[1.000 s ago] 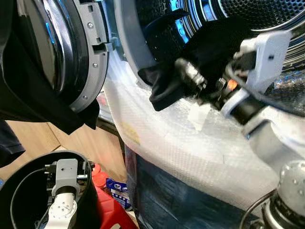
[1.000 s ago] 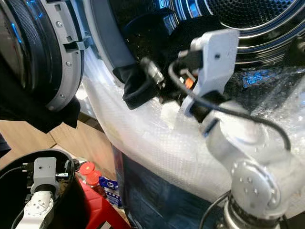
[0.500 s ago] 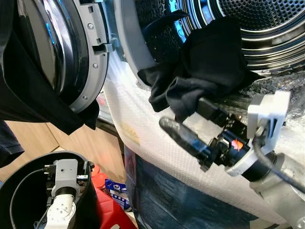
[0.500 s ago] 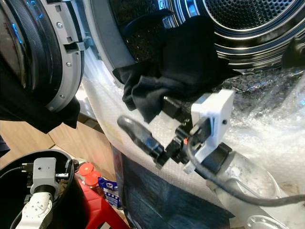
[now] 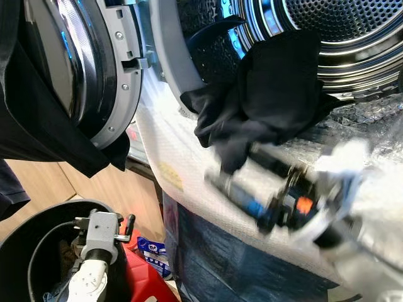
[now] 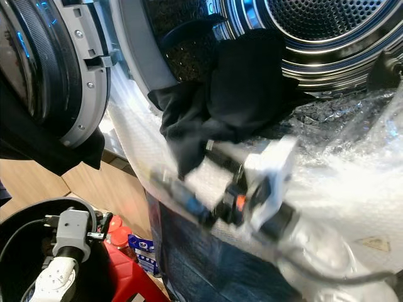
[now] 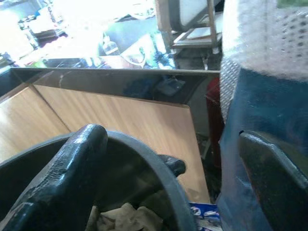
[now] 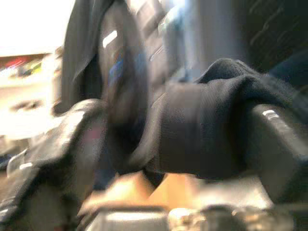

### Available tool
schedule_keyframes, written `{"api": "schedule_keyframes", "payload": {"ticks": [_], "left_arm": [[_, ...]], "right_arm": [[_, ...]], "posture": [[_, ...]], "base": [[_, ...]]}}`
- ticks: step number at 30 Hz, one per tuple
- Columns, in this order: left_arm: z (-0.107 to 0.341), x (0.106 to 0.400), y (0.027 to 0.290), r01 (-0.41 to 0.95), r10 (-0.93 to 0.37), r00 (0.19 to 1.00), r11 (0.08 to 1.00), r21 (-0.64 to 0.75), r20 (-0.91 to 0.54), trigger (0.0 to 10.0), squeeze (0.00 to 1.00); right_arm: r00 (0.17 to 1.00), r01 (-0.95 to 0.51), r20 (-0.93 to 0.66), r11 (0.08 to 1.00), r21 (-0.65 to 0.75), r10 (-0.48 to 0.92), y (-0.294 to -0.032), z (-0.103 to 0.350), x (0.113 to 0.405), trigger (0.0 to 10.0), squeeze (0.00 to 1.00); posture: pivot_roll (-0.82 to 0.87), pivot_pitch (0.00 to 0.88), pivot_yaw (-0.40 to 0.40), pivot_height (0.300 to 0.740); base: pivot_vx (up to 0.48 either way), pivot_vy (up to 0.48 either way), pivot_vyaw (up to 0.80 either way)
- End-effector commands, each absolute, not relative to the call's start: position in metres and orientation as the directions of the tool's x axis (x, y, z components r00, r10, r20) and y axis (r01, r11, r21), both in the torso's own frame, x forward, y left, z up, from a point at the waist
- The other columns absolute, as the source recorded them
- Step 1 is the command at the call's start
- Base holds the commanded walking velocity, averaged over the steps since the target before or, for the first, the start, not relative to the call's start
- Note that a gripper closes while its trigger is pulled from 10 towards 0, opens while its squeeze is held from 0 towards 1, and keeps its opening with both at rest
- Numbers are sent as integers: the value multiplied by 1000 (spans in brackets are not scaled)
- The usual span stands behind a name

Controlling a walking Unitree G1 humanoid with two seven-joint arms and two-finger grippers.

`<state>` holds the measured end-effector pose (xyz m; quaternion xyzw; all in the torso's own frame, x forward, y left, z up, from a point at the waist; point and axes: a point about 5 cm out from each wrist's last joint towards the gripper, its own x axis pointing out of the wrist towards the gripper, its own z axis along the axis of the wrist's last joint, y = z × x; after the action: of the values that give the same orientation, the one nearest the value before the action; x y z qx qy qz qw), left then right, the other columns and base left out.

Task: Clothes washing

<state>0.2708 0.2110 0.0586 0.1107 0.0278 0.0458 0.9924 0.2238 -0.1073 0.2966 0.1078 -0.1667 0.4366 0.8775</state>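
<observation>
A black garment [image 5: 271,88] lies over the lip of the washer drum [image 5: 352,38] and hangs down the front. My right gripper [image 5: 236,173] is blurred with motion just below its hanging edge, fingers apart and empty. In the right wrist view the garment [image 8: 211,130] sits ahead between the spread fingers [image 8: 72,139]. My left gripper [image 7: 168,139] is open over the rim of a black bucket [image 5: 19,251], where crumpled cloth [image 7: 125,216] lies inside. The left wrist [image 5: 101,229] shows in the bucket's mouth.
The washer door [image 5: 82,69] stands open at the left with another dark cloth [image 5: 38,132] hanging over it. Bubble wrap [image 5: 201,189] covers the washer's front. Red items [image 5: 135,251] stand beside the bucket in front of the wooden cabinet doors.
The right gripper let go of the black garment at the drum's lip and drew back down, open. The garment stays draped there. The left wrist shifted slightly right in the bucket.
</observation>
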Motion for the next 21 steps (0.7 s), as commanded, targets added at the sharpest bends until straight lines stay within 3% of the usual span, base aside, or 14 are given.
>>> {"api": "schedule_keyframes", "payload": {"ticks": [1, 5, 6, 10, 15, 20, 21], "left_arm": [[63, 273, 211, -73, 81, 996, 968, 239, -25, 10000, 0], [63, 274, 211, -75, 84, 996, 969, 234, -29, 10000, 0], [62, 275, 209, -62, 72, 997, 970, 235, -33, 10000, 0], [63, 278, 207, -59, 66, 997, 970, 236, -26, 10000, 0], [63, 280, 207, -71, 79, 996, 970, 233, -26, 10000, 0], [65, 284, 206, -66, 74, 997, 970, 234, -24, 10000, 0], [65, 285, 206, -61, 69, 997, 970, 236, -27, 10000, 0]], "right_arm": [[593, -761, 493, 643, 85, 637, -112, 315, 239, 10000, 0], [648, -700, 545, 698, 152, 531, -113, 331, 260, 10000, 0], [717, -638, 511, 741, 209, 474, -110, 339, 286, 10000, 0], [870, -471, 337, 808, 354, 359, -103, 347, 341, 10000, 0], [905, -400, 309, 833, 383, 293, -90, 375, 375, 10000, 0], [981, -158, 177, 846, 509, 77, -90, 404, 406, 10000, 0], [980, -163, 178, 855, 492, 84, -88, 408, 407, 10000, 0]], "posture": [[90, 0, 50, 740], [75, 0, 64, 740], [79, 0, 65, 740], [86, 0, 58, 740], [97, 0, 54, 740], [80, 0, 66, 740], [74, 0, 69, 740]], "base": [[0, 0, 0], [0, 0, 0], [0, 0, 0], [0, 0, 0], [0, 0, 0], [0, 0, 0], [0, 0, 0]]}}
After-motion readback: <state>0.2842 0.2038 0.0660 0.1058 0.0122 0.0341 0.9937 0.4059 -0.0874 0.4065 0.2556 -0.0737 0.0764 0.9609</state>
